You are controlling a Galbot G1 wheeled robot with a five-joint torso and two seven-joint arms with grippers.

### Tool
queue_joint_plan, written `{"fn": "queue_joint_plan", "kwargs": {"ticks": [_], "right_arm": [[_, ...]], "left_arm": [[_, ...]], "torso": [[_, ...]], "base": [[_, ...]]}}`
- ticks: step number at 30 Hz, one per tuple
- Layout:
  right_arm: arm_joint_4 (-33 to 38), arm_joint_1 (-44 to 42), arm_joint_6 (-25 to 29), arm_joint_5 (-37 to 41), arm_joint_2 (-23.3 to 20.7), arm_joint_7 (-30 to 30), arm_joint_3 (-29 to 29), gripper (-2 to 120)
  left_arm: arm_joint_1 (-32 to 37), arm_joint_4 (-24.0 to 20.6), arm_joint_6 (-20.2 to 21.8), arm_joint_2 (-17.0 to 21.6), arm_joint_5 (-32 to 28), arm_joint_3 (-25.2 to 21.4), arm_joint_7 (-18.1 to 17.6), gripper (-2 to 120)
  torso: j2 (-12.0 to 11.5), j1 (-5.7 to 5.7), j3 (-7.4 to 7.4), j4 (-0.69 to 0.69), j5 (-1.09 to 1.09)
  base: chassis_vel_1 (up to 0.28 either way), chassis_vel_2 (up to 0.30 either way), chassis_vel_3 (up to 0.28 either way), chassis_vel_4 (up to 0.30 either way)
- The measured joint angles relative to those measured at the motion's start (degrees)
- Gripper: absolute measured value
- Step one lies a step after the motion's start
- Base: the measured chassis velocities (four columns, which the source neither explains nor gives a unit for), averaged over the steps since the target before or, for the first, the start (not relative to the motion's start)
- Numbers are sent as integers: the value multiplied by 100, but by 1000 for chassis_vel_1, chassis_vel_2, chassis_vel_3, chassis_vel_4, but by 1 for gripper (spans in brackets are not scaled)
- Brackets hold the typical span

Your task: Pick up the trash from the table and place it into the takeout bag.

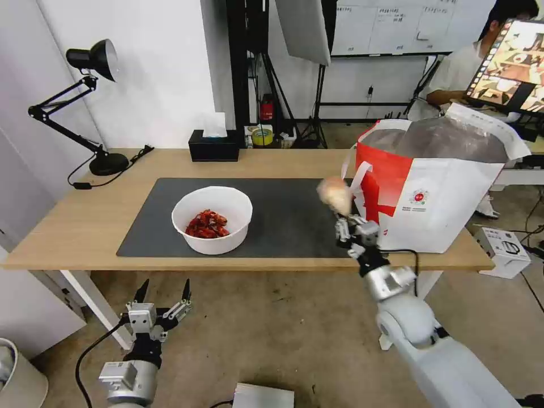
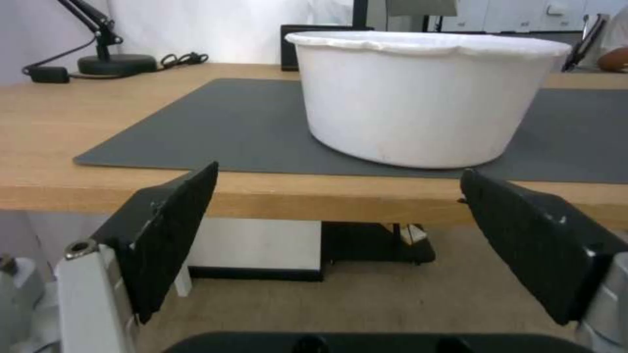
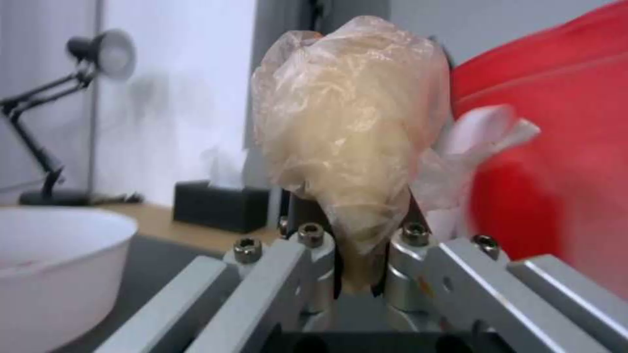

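We see the right gripper (image 1: 344, 222) clamped on the clear plastic bag with a beige lump (image 1: 335, 194), lifted just beside the large white-and-red takeout bag (image 1: 430, 198). Left of that bag, the white round bowl of red shells (image 1: 212, 219) sits on the dark grey mat (image 1: 283, 218). Farther left, below the table edge, the left gripper (image 1: 163, 293) hangs spread wide.

Head camera looks down over the table (image 1: 85, 221)—both wrist cameras, low and close, share the bowl (image 2: 419, 98).
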Motion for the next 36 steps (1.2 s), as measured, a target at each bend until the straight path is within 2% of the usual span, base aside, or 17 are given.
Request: {"fn": "queue_joint_plan", "kwargs": {"ticks": [8,11,12,17,19,20,23,24,27,28,30,32,36], "right_arm": [[491,-196,28,554,-20,-121,852,5],[630,10,-273,872,-399,62,1271,5],[630,10,-273,872,-399,62,1271,5],[427,748,-655,1521,-1032,402,1516,5],[308,1098,-900,1793,-1301,613,1509,5],[308,1098,-900,1793,-1301,613,1509,5],[154,1562,-1385,2108,-1640,954,1342,5],[154,1562,-1385,2108,-1640,954,1342,5],[-51,1984,-1943,2285,-1848,1113,1034,5],[-51,1984,-1943,2285,-1848,1113,1034,5],[-134,2246,-2538,2501,-1996,1225,826,5],[-151,2330,-2743,2610,-2034,1290,769,5],[-293,2790,-3653,3237,-2208,1619,455,5]], "left_arm": [[16,-30,0,6,41,48,0,100],[24,-59,-1,5,66,87,1,100],[24,-59,-1,5,66,87,1,100],[44,-133,-6,-1,105,165,9,100],[146,-358,-9,-6,111,213,13,100],[146,-358,-9,-6,111,213,13,100],[298,-715,-10,-14,111,242,24,100],[298,-715,-10,-14,111,242,24,100],[295,-801,-9,-24,109,265,26,100],[295,-801,-9,-24,109,265,26,100],[292,-801,-8,-41,115,306,28,100],[291,-801,-9,-44,118,319,30,100],[261,-792,-8,-39,138,379,36,100]], "torso": [[0,0,0,0,1],[0,0,0,1,0],[0,0,0,1,0],[-1,1,1,2,0],[0,1,1,1,0],[0,1,1,1,0],[-1,0,1,1,1],[-1,0,1,1,1],[-1,1,1,2,0],[-1,1,1,2,0],[-1,1,1,1,0],[-1,1,1,1,0],[-1,1,1,0,0]], "base": [[0,0,0,0],[0,0,0,0],[0,0,0,0],[0,0,0,0],[0,0,0,0],[0,0,0,0],[0,0,0,0],[0,0,0,0],[0,0,0,0],[0,0,0,0],[0,0,0,0],[0,0,0,0],[0,0,0,0]]}}
